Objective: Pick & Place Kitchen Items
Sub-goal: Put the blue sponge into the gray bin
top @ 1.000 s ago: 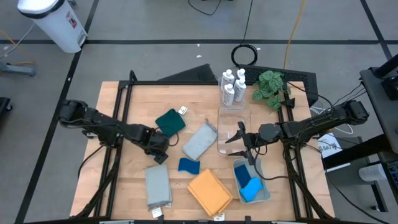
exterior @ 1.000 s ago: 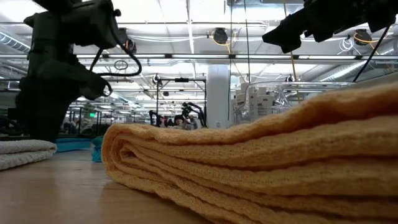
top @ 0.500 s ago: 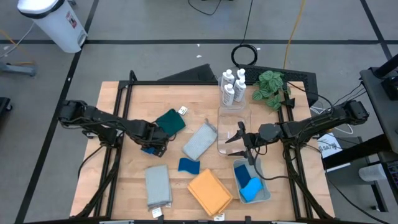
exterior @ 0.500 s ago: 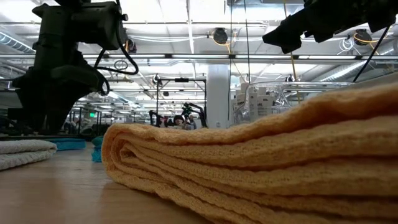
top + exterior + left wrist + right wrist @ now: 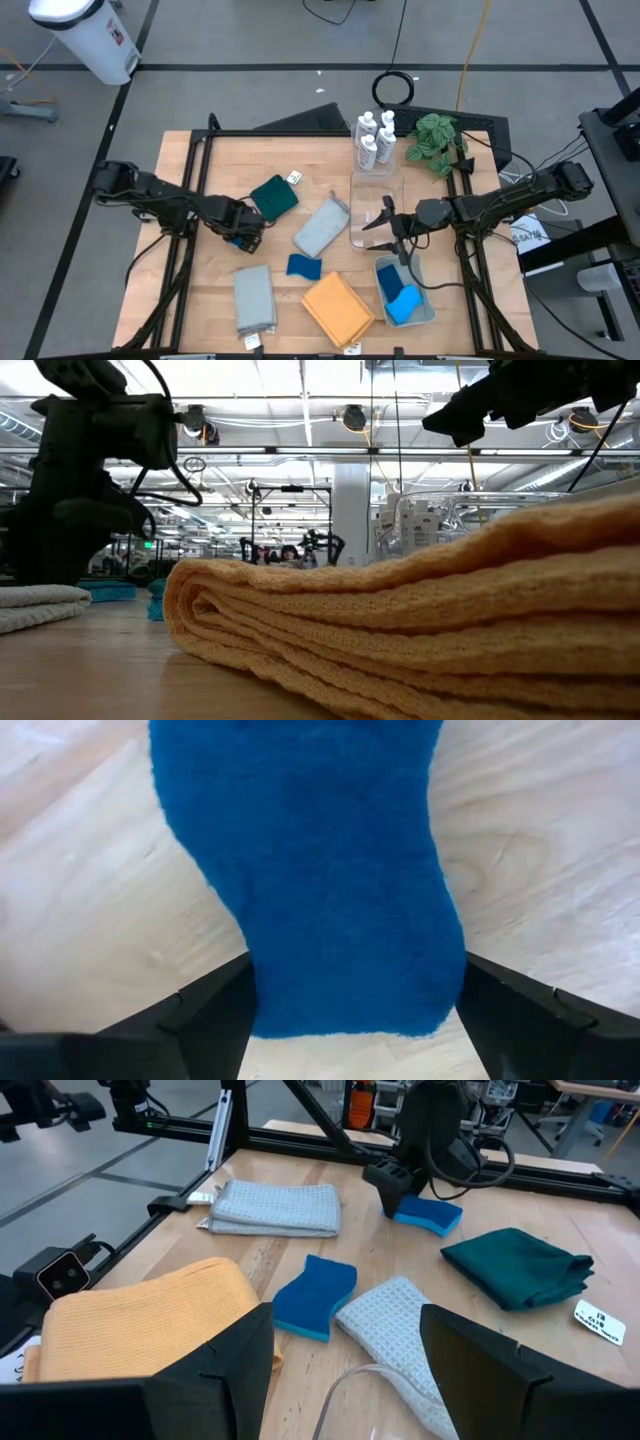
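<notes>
The left end effector (image 5: 243,238) stands low over the wooden worktop (image 5: 210,290) with its two dark fingers (image 5: 215,1015) spread wide on either side of a palm-sized blue sponge with a waisted outline (image 5: 315,870). In the left wrist view the sponge runs straight out ahead between the fingers, its near end level with their tips, so its long axis lies along the reach and the fingers flank its narrow width. It still rests flat on the wood, and I cannot tell whether the pads touch it yet. I'd say closing on it is all that remains.

The right end effector (image 5: 392,226) hangs above the clear plastic bin (image 5: 376,182), open and holding nothing, well apart from this sponge; the left arm is plainly the nearer.

A second blue sponge (image 5: 304,266) lies farther toward the middle, beside the folded grey cloth (image 5: 321,227).
</notes>
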Robot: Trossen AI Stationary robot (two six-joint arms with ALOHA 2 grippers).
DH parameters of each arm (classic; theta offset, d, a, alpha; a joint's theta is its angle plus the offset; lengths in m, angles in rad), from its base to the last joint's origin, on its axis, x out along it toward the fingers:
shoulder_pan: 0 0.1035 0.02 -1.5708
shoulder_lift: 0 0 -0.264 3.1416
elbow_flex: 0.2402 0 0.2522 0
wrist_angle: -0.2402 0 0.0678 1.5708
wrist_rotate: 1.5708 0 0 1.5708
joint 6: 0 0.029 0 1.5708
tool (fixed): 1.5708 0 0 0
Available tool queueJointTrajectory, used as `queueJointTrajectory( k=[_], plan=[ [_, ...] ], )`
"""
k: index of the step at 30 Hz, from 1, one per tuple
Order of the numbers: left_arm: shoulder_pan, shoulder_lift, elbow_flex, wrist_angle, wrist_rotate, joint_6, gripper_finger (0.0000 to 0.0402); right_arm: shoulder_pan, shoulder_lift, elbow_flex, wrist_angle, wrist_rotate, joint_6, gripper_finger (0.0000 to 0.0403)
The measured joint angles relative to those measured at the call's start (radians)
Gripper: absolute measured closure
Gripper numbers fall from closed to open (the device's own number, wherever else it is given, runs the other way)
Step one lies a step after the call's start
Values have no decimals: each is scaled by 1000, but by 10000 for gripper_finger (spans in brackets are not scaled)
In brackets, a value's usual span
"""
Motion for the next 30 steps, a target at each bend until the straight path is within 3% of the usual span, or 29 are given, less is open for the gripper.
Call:
queueJointTrajectory(
  k=[16, 30],
  plan=[
    [0, 2, -14, 31, 4, -8, 80, 0, 0, 0, 0, 0, 0, 179],
    [0, 4, -17, 43, -1, 94, 80, 0, 0, 0, 0, 0, 0, 179]
  ],
)
